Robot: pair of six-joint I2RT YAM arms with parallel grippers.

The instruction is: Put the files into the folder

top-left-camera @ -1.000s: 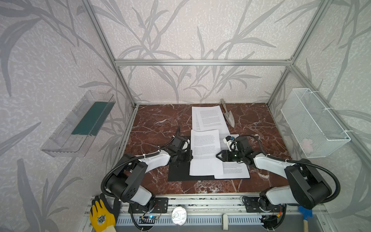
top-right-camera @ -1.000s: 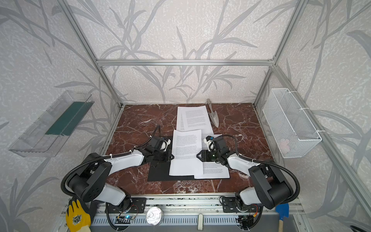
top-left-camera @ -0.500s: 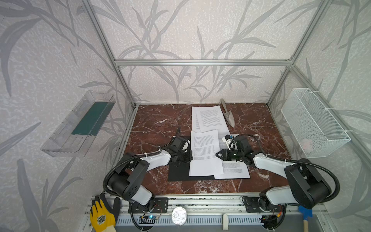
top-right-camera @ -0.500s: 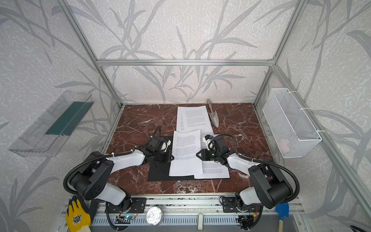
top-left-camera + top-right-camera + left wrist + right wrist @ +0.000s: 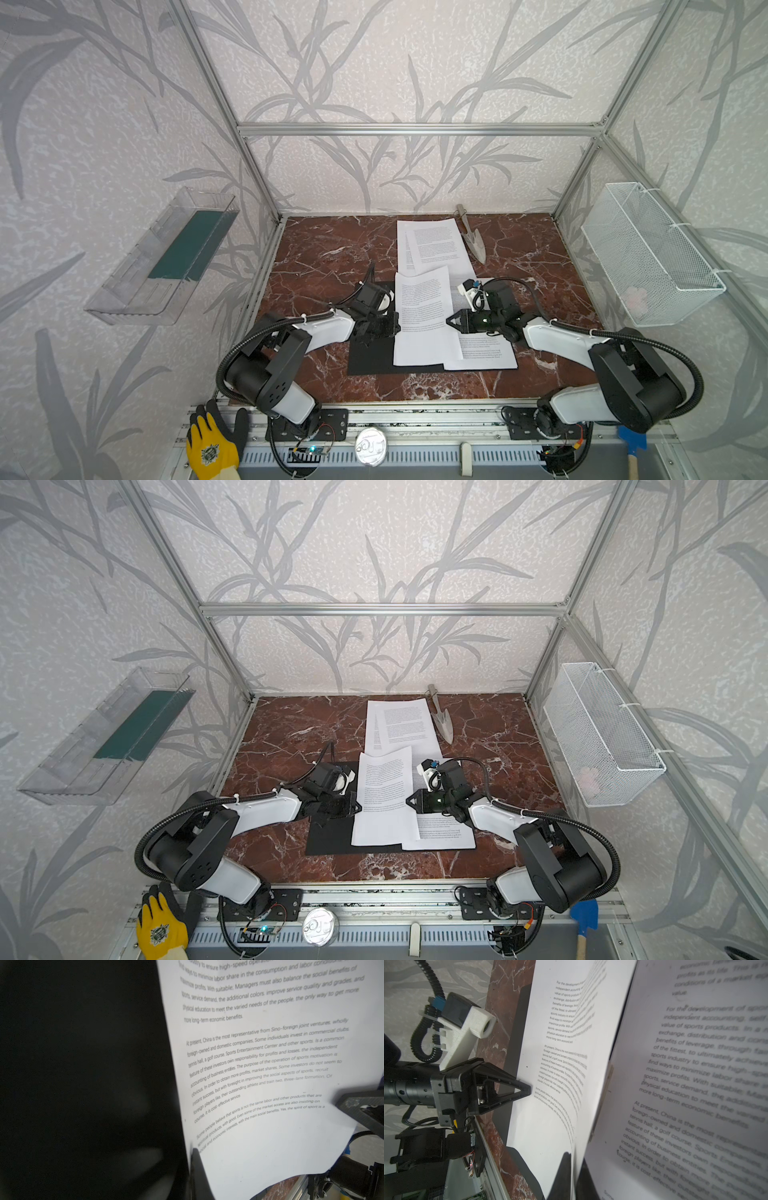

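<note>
1. files (image 5: 424, 316): thin white paper, matt, black print.
2. folder (image 5: 370, 357): matt black, smooth.
3. tabletop (image 5: 332, 253): red-brown marble look, white veins, slight gloss.
4. frame (image 5: 415, 129): brushed aluminium.
5. trowel (image 5: 476, 245): bare shiny metal.
6. basket (image 5: 648, 249): white wire mesh.
7. tray (image 5: 133, 291): clear glossy plastic.
8. glove (image 5: 212, 449): yellow knit cloth, black fingers.
9. left gripper (image 5: 528, 1089): matt black plastic.
10. camera mount (image 5: 467, 1028): white plastic, ridged.
11. walls (image 5: 415, 62): rough-textured wallpaper.

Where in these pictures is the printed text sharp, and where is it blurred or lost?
Left wrist view: the bowed sheet is readable mid-page, softer towards its edges; the folder is featureless black. Right wrist view: the bowed sheet is sharp, the nearer sheet out of focus. Both top views: print too small to read.
</note>
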